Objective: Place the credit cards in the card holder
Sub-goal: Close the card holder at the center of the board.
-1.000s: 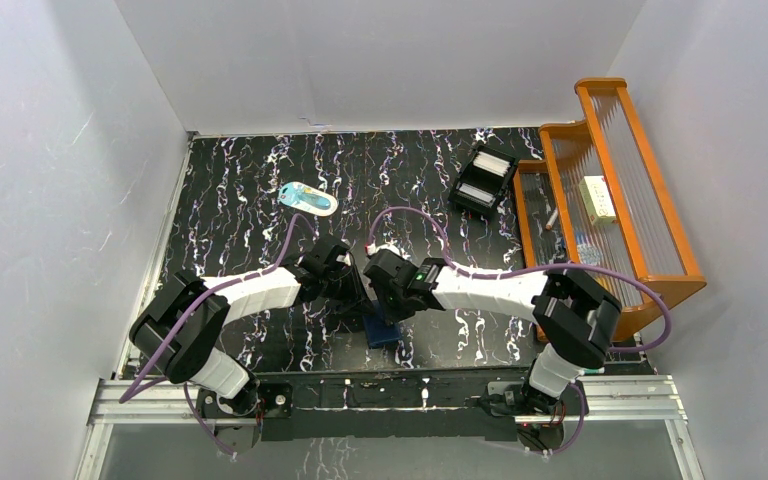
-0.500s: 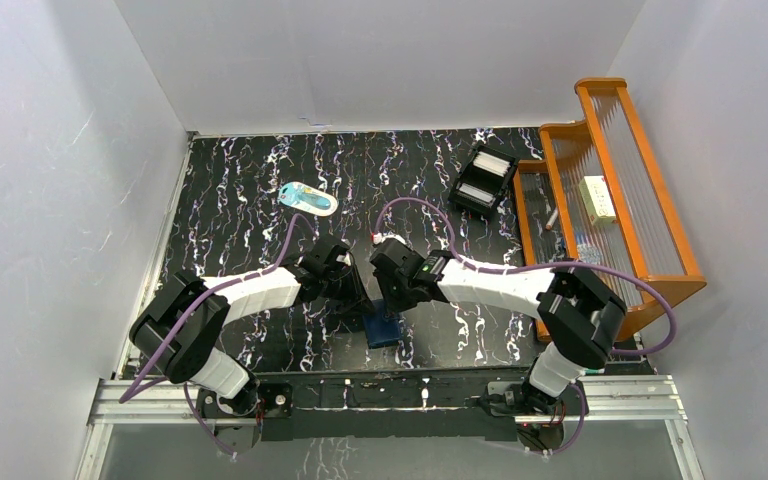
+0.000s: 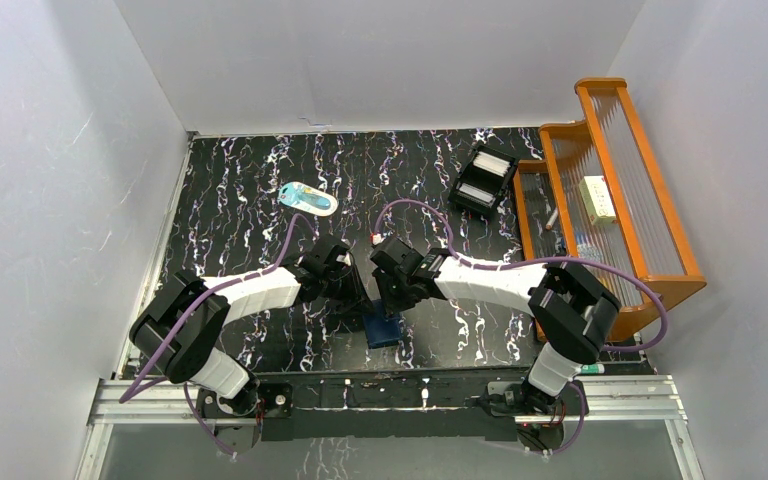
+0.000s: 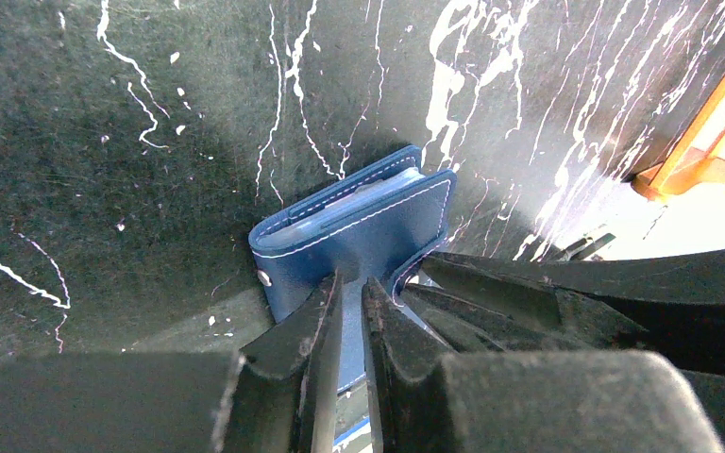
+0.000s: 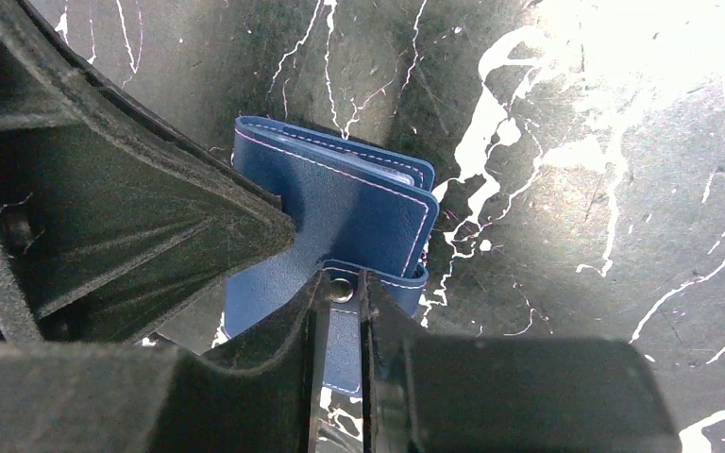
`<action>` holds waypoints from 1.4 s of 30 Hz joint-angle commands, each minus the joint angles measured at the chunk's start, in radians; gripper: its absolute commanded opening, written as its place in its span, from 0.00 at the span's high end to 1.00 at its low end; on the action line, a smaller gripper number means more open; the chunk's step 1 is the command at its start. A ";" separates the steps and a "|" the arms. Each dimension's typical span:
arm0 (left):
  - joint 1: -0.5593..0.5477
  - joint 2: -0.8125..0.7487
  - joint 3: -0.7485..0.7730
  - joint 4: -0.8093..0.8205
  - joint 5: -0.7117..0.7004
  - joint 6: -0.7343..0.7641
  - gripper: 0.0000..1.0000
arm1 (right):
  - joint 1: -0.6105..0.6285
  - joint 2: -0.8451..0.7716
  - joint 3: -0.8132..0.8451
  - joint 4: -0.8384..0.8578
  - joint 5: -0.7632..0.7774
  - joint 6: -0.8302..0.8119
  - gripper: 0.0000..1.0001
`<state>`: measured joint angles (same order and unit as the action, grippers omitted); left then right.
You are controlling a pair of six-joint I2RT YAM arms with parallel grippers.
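Partly within right pincer (image 5: 340,285): card holder (image 5: 340,208)

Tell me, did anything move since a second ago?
The right arm shifted slightly: its wrist edged away from the bases and its elbow slid a bit left. The right gripper kept pinching the snap tab of the card holder. The left gripper stayed clamped on the card holder, which did not move. The black tray and the oval item stayed put.
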<state>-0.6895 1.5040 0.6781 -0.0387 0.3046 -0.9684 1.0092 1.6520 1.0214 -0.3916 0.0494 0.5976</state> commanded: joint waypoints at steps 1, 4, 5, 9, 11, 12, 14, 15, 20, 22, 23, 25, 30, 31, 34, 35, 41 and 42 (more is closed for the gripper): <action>-0.007 0.041 -0.019 -0.047 -0.047 0.023 0.87 | 0.000 -0.007 0.025 0.002 -0.038 -0.013 0.76; -0.007 0.044 -0.020 -0.048 -0.046 0.022 0.87 | 0.000 -0.007 0.020 -0.001 -0.059 -0.018 0.79; -0.007 0.044 -0.020 -0.047 -0.047 0.023 0.87 | 0.000 -0.007 0.017 -0.001 -0.063 -0.020 0.79; -0.007 0.044 -0.023 -0.047 -0.054 0.022 0.87 | 0.000 -0.003 0.018 -0.016 -0.073 -0.028 0.79; -0.007 0.046 -0.023 -0.047 -0.052 0.022 0.87 | 0.000 0.002 0.023 -0.029 -0.080 -0.035 0.79; -0.007 0.046 -0.023 -0.047 -0.052 0.021 0.87 | 0.000 0.005 0.026 -0.036 -0.083 -0.038 0.80; -0.006 0.045 -0.022 -0.047 -0.053 0.019 0.87 | 0.001 0.008 0.028 -0.048 -0.089 -0.045 0.80; -0.007 0.043 -0.022 -0.047 -0.054 0.019 0.87 | 0.001 0.008 0.029 -0.054 -0.090 -0.047 0.80; -0.007 0.043 -0.023 -0.046 -0.055 0.016 0.87 | 0.002 0.007 0.025 -0.063 -0.078 -0.050 0.80; -0.007 0.044 -0.022 -0.046 -0.055 0.016 0.86 | 0.001 0.009 0.019 -0.049 -0.076 -0.050 0.80; -0.008 0.044 -0.023 -0.046 -0.055 0.015 0.87 | 0.001 0.012 0.016 -0.040 -0.068 -0.048 0.80; -0.007 0.043 -0.023 -0.046 -0.055 0.014 0.87 | 0.001 0.012 0.009 -0.021 -0.054 -0.038 0.81; -0.007 0.038 -0.025 -0.046 -0.053 0.011 0.86 | 0.002 0.005 -0.001 0.012 -0.009 -0.018 0.83; -0.007 0.038 -0.026 -0.046 -0.053 0.011 0.87 | 0.002 0.005 -0.003 0.013 -0.009 -0.018 0.83; -0.007 0.040 -0.026 -0.044 -0.053 0.011 0.87 | 0.004 0.013 -0.004 0.010 -0.011 -0.018 0.83; -0.007 0.040 -0.026 -0.044 -0.052 0.011 0.87 | 0.005 0.015 -0.006 0.010 -0.012 -0.018 0.83; -0.007 0.042 -0.026 -0.042 -0.050 0.011 0.86 | 0.022 0.022 -0.036 0.016 -0.008 -0.009 0.83; -0.007 0.041 -0.026 -0.042 -0.050 0.011 0.87 | 0.025 0.024 -0.040 0.016 -0.001 -0.007 0.83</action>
<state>-0.6891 1.5055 0.6781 -0.0380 0.3054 -0.9691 1.0149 1.6524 1.0164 -0.3954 0.0147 0.5766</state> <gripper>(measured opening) 0.134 0.175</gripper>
